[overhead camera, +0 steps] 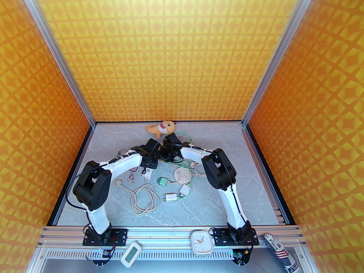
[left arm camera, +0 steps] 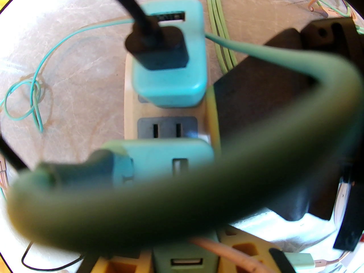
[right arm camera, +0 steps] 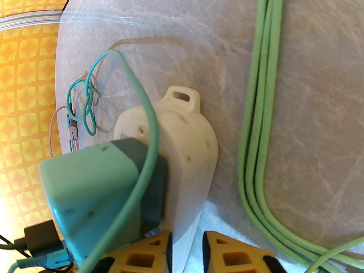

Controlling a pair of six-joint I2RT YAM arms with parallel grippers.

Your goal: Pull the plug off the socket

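You are bracing cream plastic power strip (right arm camera: 187, 158) with right gripper (right arm camera: 186, 254), pinching its sides at lower centre of frame. In left wrist view, strip's long axis is running bottom to top. Nearer teal square plug (left arm camera: 167, 155) is sitting straight ahead of left gripper (left arm camera: 182, 262), jaws flanking it. Blurred green cable (left arm camera: 199, 186) is crossing in front, so you cannot tell whether left gripper is clamping.

The top camera looks down from behind the arm bases over the whole counter (overhead camera: 199, 209), while both wrist cameras peer closely at the same cream power strip (left arm camera: 167, 129) and teal plug (left arm camera: 170, 78).
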